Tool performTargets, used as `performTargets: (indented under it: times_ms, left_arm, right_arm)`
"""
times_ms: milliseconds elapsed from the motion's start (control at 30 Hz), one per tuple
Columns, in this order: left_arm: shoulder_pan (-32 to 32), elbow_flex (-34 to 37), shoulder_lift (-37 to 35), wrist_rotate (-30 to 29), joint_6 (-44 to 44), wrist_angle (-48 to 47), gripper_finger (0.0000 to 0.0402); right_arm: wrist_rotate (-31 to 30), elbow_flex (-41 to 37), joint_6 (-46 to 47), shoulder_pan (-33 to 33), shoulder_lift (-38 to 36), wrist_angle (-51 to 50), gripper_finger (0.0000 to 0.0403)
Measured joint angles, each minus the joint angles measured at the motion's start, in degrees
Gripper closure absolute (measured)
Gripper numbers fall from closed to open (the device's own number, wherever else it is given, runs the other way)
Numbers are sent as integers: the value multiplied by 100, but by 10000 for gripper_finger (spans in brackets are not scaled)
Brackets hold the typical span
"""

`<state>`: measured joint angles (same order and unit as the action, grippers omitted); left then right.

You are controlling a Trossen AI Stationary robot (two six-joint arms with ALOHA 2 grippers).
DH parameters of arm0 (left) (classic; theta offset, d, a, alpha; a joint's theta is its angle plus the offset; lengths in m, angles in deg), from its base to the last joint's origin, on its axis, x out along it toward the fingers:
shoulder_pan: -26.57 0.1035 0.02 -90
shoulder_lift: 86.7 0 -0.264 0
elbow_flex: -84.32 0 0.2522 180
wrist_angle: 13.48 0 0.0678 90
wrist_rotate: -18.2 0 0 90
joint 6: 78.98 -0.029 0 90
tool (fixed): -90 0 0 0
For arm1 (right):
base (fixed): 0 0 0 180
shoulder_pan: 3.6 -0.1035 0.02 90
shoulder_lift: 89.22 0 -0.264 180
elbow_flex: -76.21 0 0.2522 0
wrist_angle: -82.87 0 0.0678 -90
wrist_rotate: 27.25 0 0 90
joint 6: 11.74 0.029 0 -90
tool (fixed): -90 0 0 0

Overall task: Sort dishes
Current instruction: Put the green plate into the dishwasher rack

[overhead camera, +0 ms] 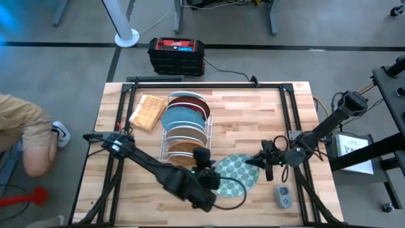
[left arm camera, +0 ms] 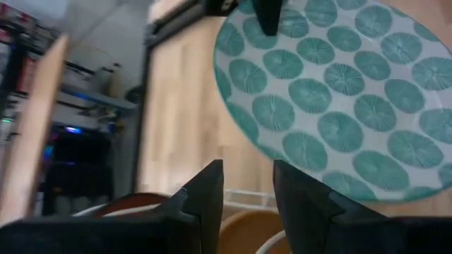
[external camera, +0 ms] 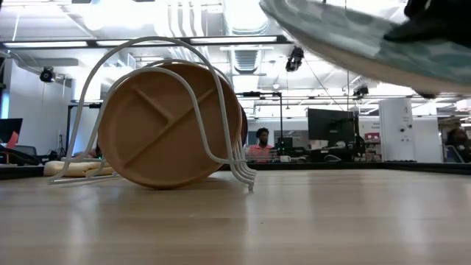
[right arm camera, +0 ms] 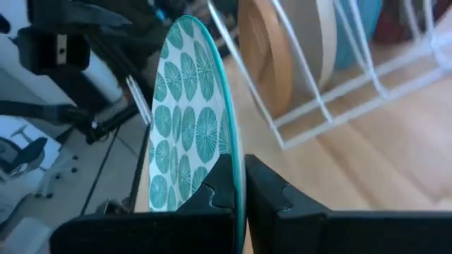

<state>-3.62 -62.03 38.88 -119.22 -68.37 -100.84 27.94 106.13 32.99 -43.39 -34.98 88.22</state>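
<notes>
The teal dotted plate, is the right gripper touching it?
Touching. In the right wrist view, the right gripper has its fingers closed on the rim of the teal dotted plate, one either side.

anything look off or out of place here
Only the teal plate is outside the white rack. It is lifted off the table, tilted, its rim pinched by the right gripper. The left gripper is open beside it. Nothing spilled or broken.

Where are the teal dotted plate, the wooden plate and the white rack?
teal dotted plate (overhead camera: 237, 170), high view, on its patterned face.
wooden plate (external camera: 158, 125), low view, on its divided face.
white rack (external camera: 193, 81), low view, on a front wire loop.
</notes>
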Motion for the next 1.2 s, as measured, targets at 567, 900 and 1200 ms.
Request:
performTargets:
  times_ms: [567, 900, 1200]
  left_arm:
    - [-141, 3055, -2977, -2072, 1657, -988, 288]
    - [213, 5826, -5022, -2767, 971, 1219, 288]
    - [1168, 7072, -5935, -2567, -1510, 3978, 288]
  right_arm:
    - [-2513, 563, -2775, 8, -888, -209, 403]
    - [-3005, 795, -5442, 982, -1517, 603, 403]
    - [-523, 817, -5935, 2958, -1810, 1014, 403]
